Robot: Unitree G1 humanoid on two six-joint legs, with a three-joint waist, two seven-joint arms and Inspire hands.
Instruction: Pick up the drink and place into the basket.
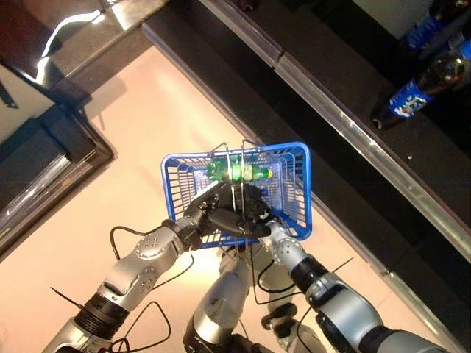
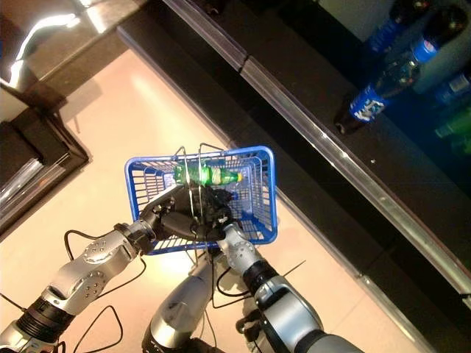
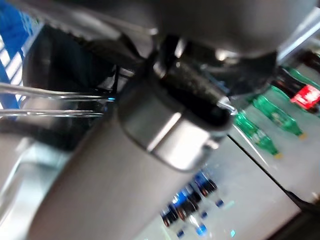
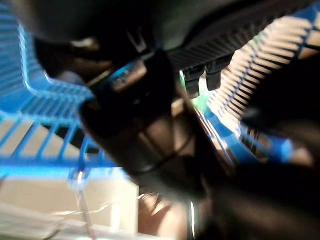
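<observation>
The blue basket (image 1: 300,193) is raised in front of me, off the floor. A green drink bottle (image 1: 238,173) lies on its side inside it, toward the far wall; it also shows in the right eye view (image 2: 207,176). My left hand (image 1: 212,218) is at the basket's near side, shut on the thin wire handles (image 1: 234,157). My right hand (image 1: 257,209) reaches in over the near rim, right beside the left hand and just short of the bottle. The basket's blue mesh (image 4: 45,107) shows close in the right wrist view.
A dark shelf with a metal front edge (image 1: 353,134) runs diagonally at the right; dark bottles with blue labels (image 1: 425,82) stand on it. A dark cabinet (image 1: 44,158) stands at the left. Green bottles (image 3: 261,135) stand on a shelf in the left wrist view.
</observation>
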